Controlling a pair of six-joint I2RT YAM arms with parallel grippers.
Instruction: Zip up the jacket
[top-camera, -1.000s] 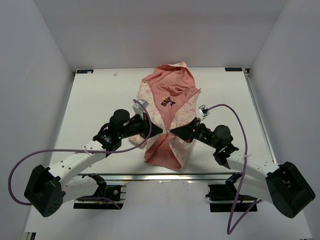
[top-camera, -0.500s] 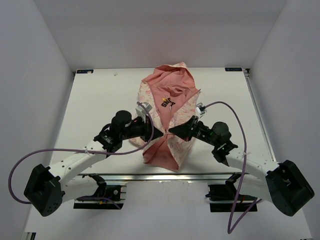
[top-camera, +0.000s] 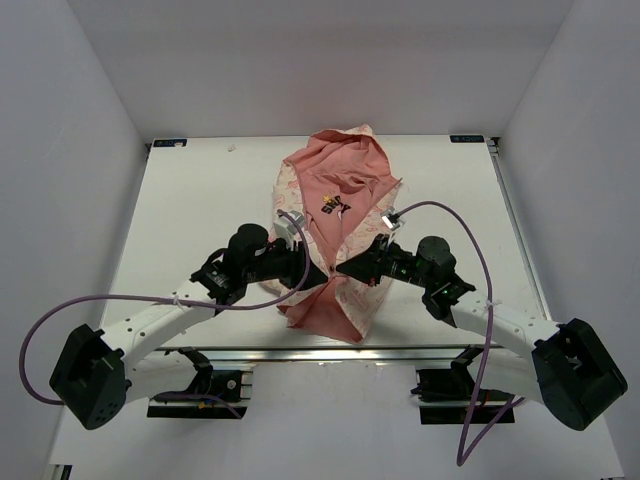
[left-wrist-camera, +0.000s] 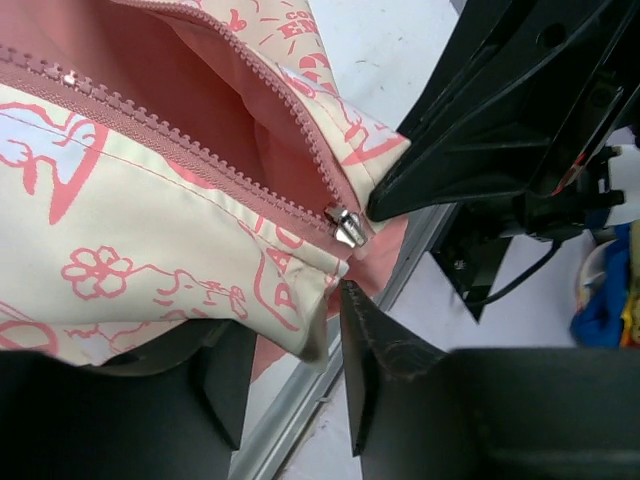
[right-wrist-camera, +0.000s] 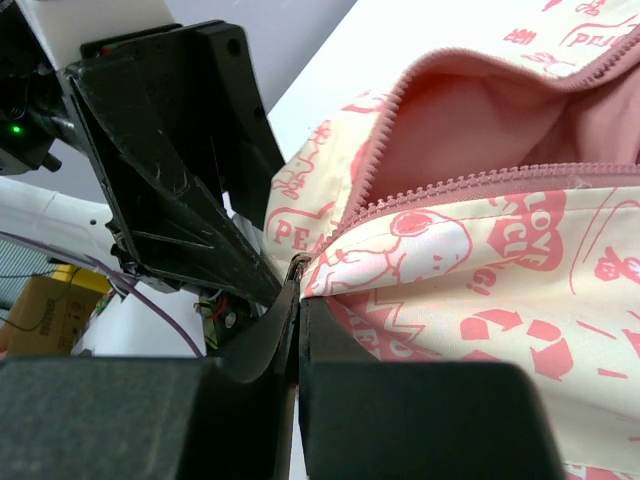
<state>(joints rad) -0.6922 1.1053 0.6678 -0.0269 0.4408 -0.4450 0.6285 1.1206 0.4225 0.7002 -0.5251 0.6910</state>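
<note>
The jacket (top-camera: 345, 215) lies in the middle of the table, cream with pink print, hood (top-camera: 340, 160) at the far end and pink lining showing. My left gripper (top-camera: 320, 268) and right gripper (top-camera: 342, 268) meet tip to tip at its lower front. In the left wrist view the left gripper (left-wrist-camera: 295, 370) is open, with a cream hem corner (left-wrist-camera: 300, 320) hanging loose between its fingers. The metal zipper slider (left-wrist-camera: 347, 225) sits at the bottom of the pink zipper. My right gripper (right-wrist-camera: 298, 300) is shut on the jacket's (right-wrist-camera: 450, 270) edge right by the slider.
The white table (top-camera: 200, 200) extends to both sides of the jacket. An aluminium rail (top-camera: 300, 352) runs along the near edge just below the jacket's bottom hem. White walls enclose the left, right and far sides.
My left gripper has opened and let go of the hem. Both arms have edged slightly towards the near edge, and the jacket's lower part has shifted a little left.
</note>
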